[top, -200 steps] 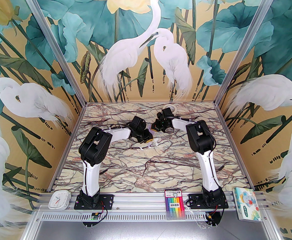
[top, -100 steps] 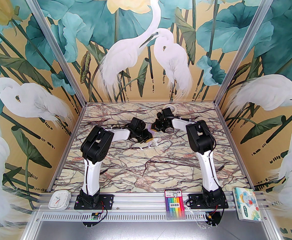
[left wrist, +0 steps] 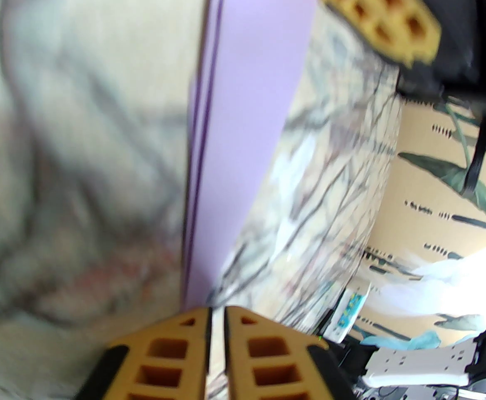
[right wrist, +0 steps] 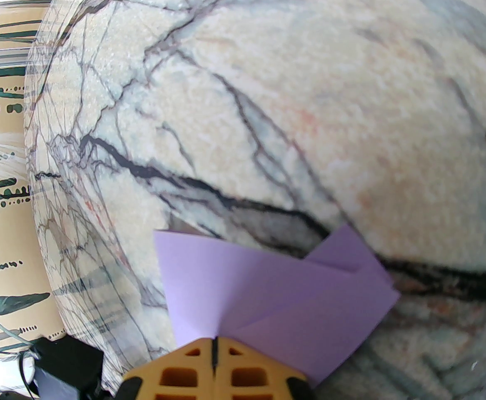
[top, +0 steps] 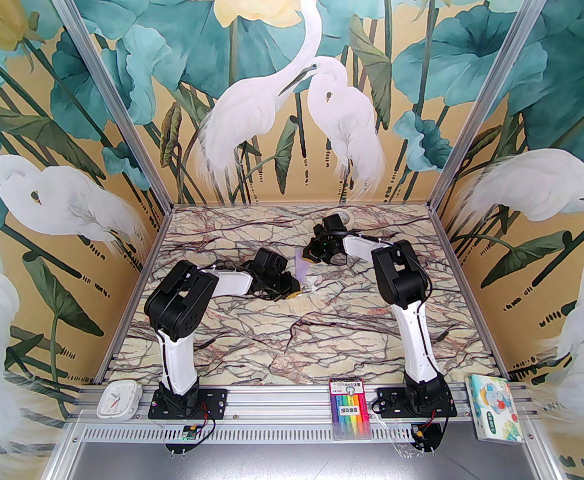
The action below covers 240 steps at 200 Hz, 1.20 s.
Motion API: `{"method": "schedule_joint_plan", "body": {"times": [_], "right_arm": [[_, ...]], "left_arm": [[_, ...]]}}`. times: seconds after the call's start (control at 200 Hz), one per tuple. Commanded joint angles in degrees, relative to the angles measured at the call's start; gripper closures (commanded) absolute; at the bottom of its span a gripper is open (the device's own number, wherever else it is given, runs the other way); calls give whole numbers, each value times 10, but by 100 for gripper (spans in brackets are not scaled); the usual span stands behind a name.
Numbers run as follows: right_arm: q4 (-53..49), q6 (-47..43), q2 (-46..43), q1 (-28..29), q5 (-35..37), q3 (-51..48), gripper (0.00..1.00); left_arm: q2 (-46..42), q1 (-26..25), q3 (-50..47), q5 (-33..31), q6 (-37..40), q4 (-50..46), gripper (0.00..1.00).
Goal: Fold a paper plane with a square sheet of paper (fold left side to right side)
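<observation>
Mid-table, we see the left gripper (top: 295, 293) has drawn back along the paper plane (top: 303, 269), nearly closed at its nose, grip unclear; the right gripper (right wrist: 214, 342) pinches the other end. We judge that crease pressed.

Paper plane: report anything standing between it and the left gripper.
Nothing visible does. The left gripper sits right at the near end of the paper plane; whether it grips is unclear. The right gripper is shut on the far end.
</observation>
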Motion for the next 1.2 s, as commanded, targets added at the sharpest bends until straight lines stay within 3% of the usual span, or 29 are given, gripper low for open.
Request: {"method": "schedule_joint_plan", "body": {"times": [0.0,0.2,0.32,0.385,0.45,0.56,0.64,0.795,0.92,1.195], "right_arm": [[-29,-14,19,-6,37,2,100],[-33,-16,-11,-3,26,3,100],[-66,-21,-48,3,44,12,76],[-94,-21,-68,9,67,17,62],[-122,-18,-88,17,96,20,61],[-181,-2,-107,31,160,31,56],[-211,11,-107,41,188,36,54],[-262,27,-78,57,225,69,49],[-310,40,-39,68,255,128,38],[-378,52,45,81,285,247,34]], "left_arm": [[-20,-15,-36,-6,18,-98,88],[-76,3,-11,-21,25,-134,86],[-106,35,7,-25,22,-135,75],[-117,52,18,-34,25,-138,59],[-123,69,26,-49,31,-138,43],[-125,83,39,-85,50,-144,29],[-125,85,48,-118,66,-151,1],[-120,89,55,-148,85,-144,1],[-115,90,53,-149,86,-138,0],[-120,92,34,-146,84,-123,1]]}}
